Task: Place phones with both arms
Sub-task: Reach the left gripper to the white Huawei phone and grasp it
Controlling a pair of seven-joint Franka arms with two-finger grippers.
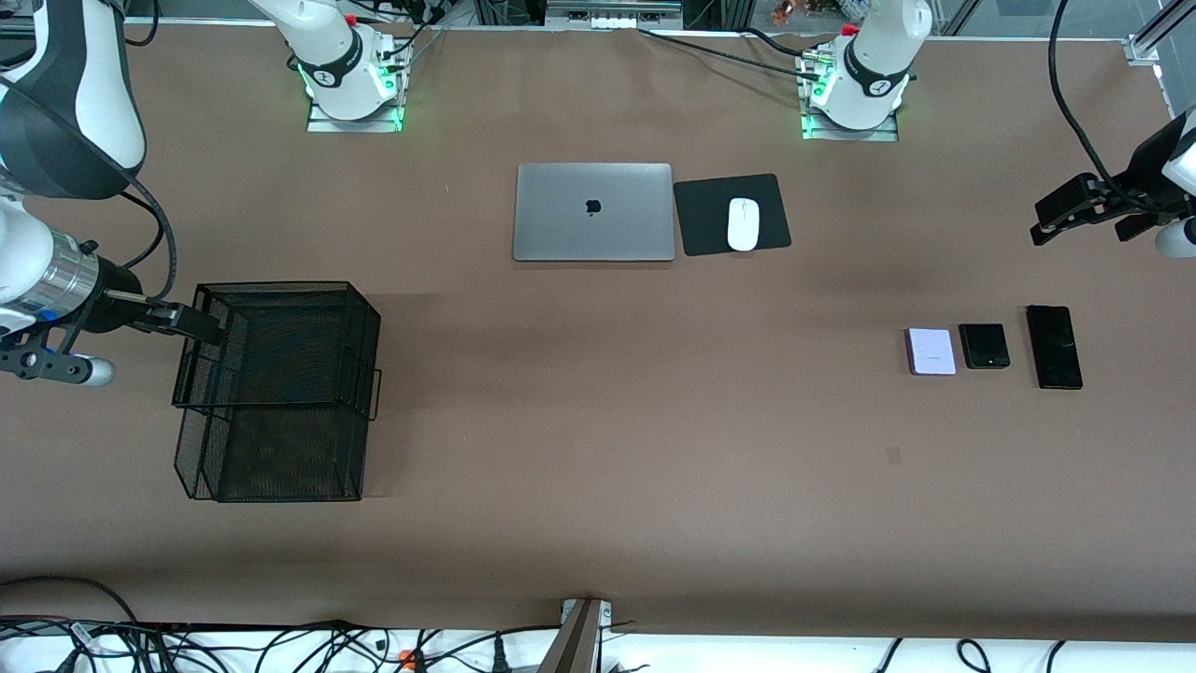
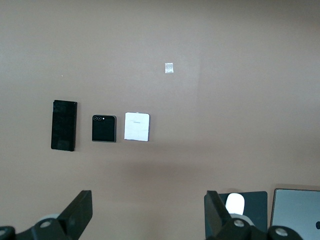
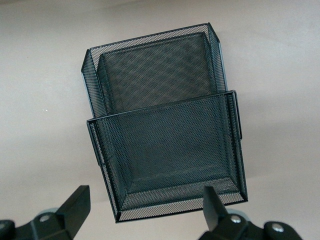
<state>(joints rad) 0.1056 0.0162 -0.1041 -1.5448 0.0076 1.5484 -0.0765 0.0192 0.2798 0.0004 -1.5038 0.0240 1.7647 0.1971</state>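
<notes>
Toward left arm's end of table: three phones in row, lilac phone [image 1: 932, 351], small black phone [image 1: 984, 346], long black phone [image 1: 1054, 347]. Left gripper [image 1: 1089, 217] hangs near phones, jaws released, empty. Right gripper [image 1: 192, 323] over mesh basket [image 1: 280, 374], jaws spread, empty. Advice: descend squarely over one phone, pinch across its short edges.

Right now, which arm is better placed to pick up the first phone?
Left. Its gripper hangs open at the phones' end of the table; the right gripper is open over the basket.
</notes>
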